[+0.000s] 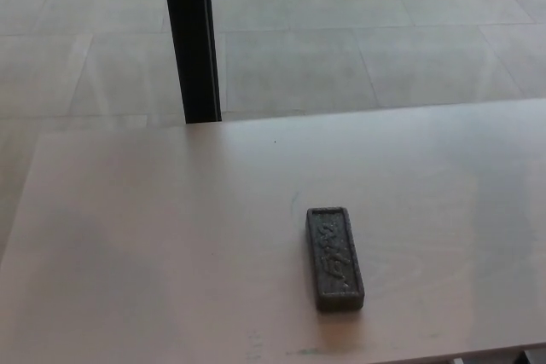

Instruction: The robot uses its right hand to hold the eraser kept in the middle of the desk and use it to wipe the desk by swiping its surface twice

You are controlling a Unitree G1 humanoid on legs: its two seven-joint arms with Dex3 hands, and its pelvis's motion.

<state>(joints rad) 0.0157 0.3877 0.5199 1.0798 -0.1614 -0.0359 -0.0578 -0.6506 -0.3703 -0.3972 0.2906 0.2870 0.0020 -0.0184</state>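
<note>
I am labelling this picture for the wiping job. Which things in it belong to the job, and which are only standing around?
For the job:
- eraser, lying flat
- desk, the surface to wipe

Not for the job:
- black post behind the desk
- tiled floor

No robot hand shows.

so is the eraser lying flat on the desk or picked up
Lying flat. The eraser rests with its broad face up on the desk, its embossed top showing, and no hand is in view near it.

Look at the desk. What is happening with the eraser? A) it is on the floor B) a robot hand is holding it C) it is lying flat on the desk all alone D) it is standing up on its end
C: the dark eraser lies flat on the pale desk, and no robot hand shows anywhere.
</note>
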